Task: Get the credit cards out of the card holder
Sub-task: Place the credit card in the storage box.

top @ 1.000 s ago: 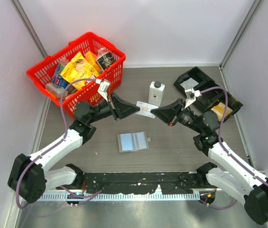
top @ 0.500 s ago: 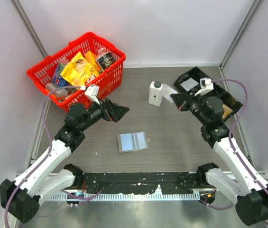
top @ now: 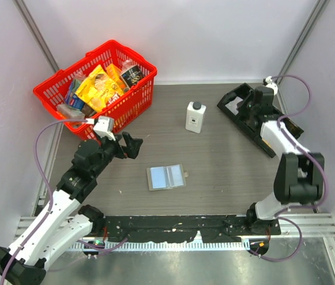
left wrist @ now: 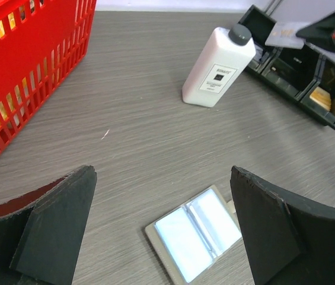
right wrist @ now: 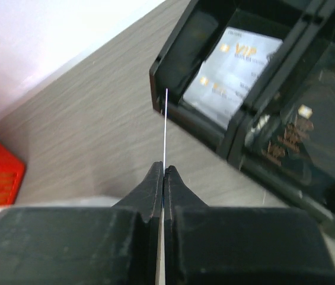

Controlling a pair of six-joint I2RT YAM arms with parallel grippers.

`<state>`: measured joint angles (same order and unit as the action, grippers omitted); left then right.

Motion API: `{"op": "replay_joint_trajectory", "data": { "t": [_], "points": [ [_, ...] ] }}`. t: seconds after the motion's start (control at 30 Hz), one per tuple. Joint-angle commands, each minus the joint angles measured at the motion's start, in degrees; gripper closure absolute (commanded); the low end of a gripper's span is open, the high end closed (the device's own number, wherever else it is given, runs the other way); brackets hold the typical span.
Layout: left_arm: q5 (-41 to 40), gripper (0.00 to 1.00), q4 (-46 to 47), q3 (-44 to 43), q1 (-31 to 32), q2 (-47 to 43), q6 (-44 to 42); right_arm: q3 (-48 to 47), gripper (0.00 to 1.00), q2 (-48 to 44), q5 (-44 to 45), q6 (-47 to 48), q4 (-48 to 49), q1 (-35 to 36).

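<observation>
The card holder (top: 166,177) lies open on the table, taupe with pale blue credit cards under its clear sleeves, and shows low between my left fingers (left wrist: 194,234). My left gripper (top: 129,145) hangs open and empty to its left (left wrist: 161,178). My right gripper (top: 249,107) is shut on one pale credit card (right wrist: 165,124), seen edge-on as a thin white line above the fingertips (right wrist: 163,169). In the left wrist view that card (left wrist: 283,34) hangs over the far end of the black tray (left wrist: 300,71).
The black compartment tray (top: 261,127) holds VIP cards (right wrist: 238,65) in its end compartment. A white bottle (top: 195,116) stands mid-table, and a red basket (top: 96,89) of packets sits at the back left.
My left gripper opened, let go of the card and drew back to the left. My right gripper carried the card away to the black tray at the back right.
</observation>
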<state>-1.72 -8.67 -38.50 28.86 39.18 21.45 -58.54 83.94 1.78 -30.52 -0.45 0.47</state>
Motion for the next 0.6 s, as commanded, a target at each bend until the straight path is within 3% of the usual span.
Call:
{"op": "replay_joint_trajectory", "data": {
  "t": [0.0,0.27,0.57],
  "points": [
    [-1.0,0.00,0.8,-0.3,-0.2,0.7,-2.5,-10.5,0.98,10.2,-3.4,-2.0,4.6,-2.2],
    [1.5,0.00,1.0,0.4,-0.1,0.9,-0.9,-27.2,0.95,27.8,-6.8,-8.0,2.6,-3.9],
    [3.8,0.00,0.8,0.1,-0.2,3.3,0.6,-32.2,0.90,35.4,-5.2,-11.7,-1.0,-4.3]
  ]
}}
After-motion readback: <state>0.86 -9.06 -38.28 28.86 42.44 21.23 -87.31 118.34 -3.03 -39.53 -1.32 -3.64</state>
